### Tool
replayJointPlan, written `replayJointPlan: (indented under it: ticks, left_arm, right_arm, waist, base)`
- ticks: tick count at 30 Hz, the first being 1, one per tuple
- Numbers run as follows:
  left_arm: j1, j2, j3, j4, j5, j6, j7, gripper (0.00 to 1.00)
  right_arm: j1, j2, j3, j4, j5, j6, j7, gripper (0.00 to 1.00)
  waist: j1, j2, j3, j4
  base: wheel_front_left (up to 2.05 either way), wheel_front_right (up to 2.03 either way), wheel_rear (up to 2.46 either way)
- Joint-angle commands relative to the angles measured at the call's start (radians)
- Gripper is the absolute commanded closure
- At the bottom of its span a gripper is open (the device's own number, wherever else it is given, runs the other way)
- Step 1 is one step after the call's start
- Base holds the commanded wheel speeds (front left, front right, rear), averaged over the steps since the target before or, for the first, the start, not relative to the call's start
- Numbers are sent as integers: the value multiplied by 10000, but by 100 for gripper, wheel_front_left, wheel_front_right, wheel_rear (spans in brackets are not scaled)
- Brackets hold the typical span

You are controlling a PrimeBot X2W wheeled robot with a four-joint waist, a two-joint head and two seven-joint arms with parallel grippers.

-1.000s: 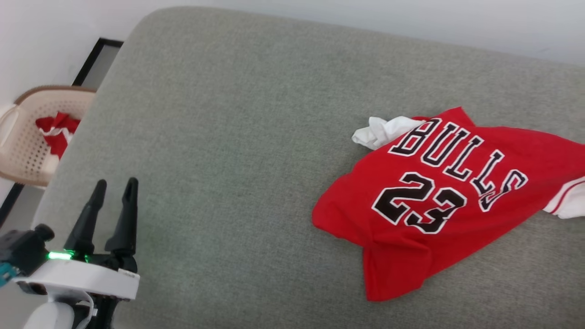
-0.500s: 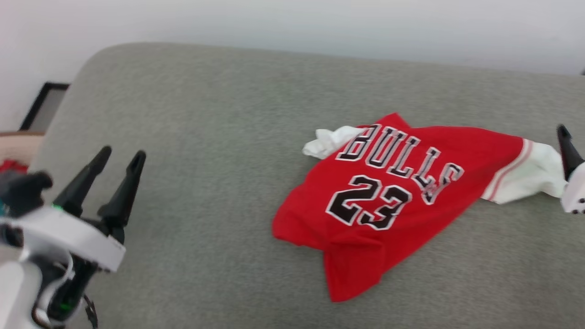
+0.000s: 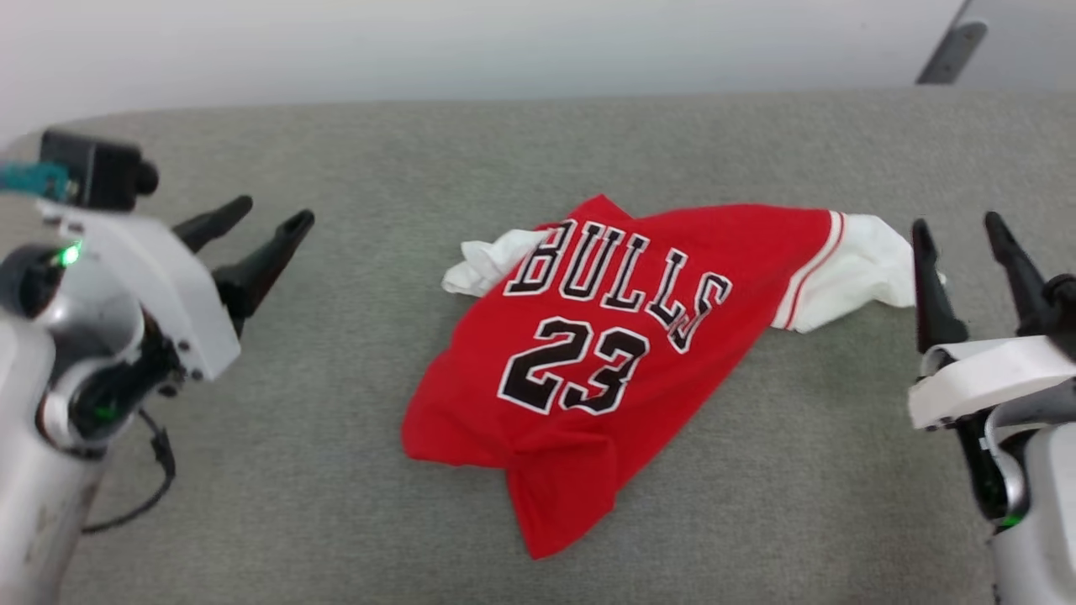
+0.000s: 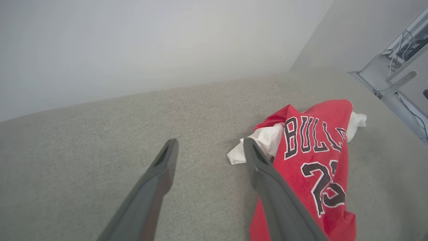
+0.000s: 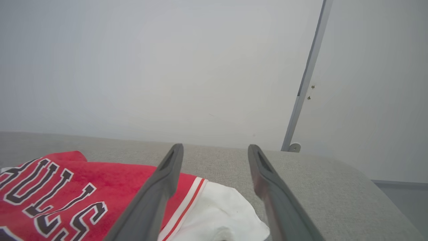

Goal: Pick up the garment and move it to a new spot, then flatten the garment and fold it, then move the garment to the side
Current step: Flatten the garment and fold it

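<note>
Open and empty, the left end effector (image 3: 271, 213) and the right end effector (image 3: 957, 225) flank the garment (image 3: 605, 353) as I watch from the remote station, each with its two dark fingers spread and nothing between them.

From the head camera, the red jersey lies crumpled at the middle of a grey fabric surface (image 3: 336, 437). Its black, white-edged "BULLS" and "23" face up and slant toward 4 o'clock. My left end effector hovers at 9 o'clock from the shirt, well apart from it, fingers aimed toward 2 o'clock. My right end effector stands at 3 o'clock, fingers aimed at 12. Its nearer finger (image 3: 929, 286) is just beside the white sleeve (image 3: 857, 269), which spills from the jersey's 2 o'clock corner past a band of red-and-white striped trim (image 3: 811, 269). Whether finger and sleeve touch, I cannot tell.

A second white sleeve (image 3: 483, 265) is bunched at the shirt's 10 o'clock edge, and one red hem corner (image 3: 546, 512) trails toward 6 o'clock.

Through the left wrist camera the garment (image 4: 314, 160) lies toward 4 o'clock, partly behind one finger. Through the right wrist camera the white sleeve (image 5: 220, 214) lies at 6 o'clock below the gap between the fingers, with the lettering at 8 o'clock. A pale wall (image 3: 420, 50) runs along the surface at 12 o'clock.
</note>
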Motion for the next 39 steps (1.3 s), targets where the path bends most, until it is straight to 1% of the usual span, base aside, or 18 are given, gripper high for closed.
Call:
replayJointPlan:
  ticks: [1, 5, 9, 13, 15, 18, 24, 30, 31, 32, 36, 39]
  left_arm:
    - [-327, -69, -121, 188, -135, -37, 306, 0]
    - [-1251, -147, -680, 775, -222, -38, 1393, 0]
    - [-1992, -321, -1163, 1338, -263, -38, 2091, 0]
    - [-2521, -480, -1538, 1896, -322, -38, 2517, 0]
    - [-2754, -447, -1828, 2027, -147, -38, 2724, 0]
    - [-2938, -522, -2113, 2171, -276, -39, 2965, 0]
    - [-3174, -604, -2440, 2417, -368, -39, 3322, 0]
    - [-3045, -837, -2700, 2693, -375, -37, 3455, 0]
    - [-3019, -867, -2746, 2761, -412, -37, 3512, 53]
    - [-2990, -876, -2813, 2814, -424, -37, 3590, 100]
    - [-2930, -980, -2864, 2808, -564, -38, 3578, 100]
    - [-2987, -888, -2813, 2699, -616, -39, 3431, 100]
  right_arm:
    - [99, 154, 17, -114, -17, -14, -119, 0]
    - [175, 557, 22, -338, -153, -14, -318, 0]
    - [50, 771, 43, -390, -203, -14, -431, 0]
    - [-101, 968, -10, -418, -176, -14, -558, 0]
    - [-146, 1032, -14, -383, -224, -14, -626, 0]
    - [-252, 1110, -5, -315, -209, -14, -716, 0]
    - [-363, 1253, 40, -81, -283, -14, -840, 0]
    - [-566, 1345, 59, 96, -324, -14, -942, 0]
    - [-572, 1348, 63, 141, -337, -14, -952, 0]
    - [-592, 1353, 62, 188, -334, -14, -951, 0]
    - [-642, 1371, -26, 277, -368, -14, -1007, 0]
    - [-565, 1340, -149, 310, -445, -14, -1034, 0]
  waist:
    - [0, 0, 524, -513]
    - [0, 0, 1032, -894]
    - [0, 0, 1570, -1196]
    - [0, 0, 2065, -1413]
    - [0, 0, 2278, -1493]
    - [0, 0, 2518, -1583]
    - [0, 0, 2749, -1624]
    - [0, 0, 2871, -1581]
    - [0, 0, 2879, -1576]
    - [0, 0, 2883, -1567]
    - [0, 0, 2821, -1459]
    - [0, 0, 2670, -1315]
  base:
    - [0, 0, 0]
    - [0, 0, 0]
    - [0, 0, 0]
    - [0, 0, 0]
    - [0, 0, 0]
    - [0, 0, 0]
    - [0, 0, 0]
    - [0, 0, 0]
    - [0, 0, 0]
    - [0, 0, 0]
    - [0, 0, 0]
    - [0, 0, 0]
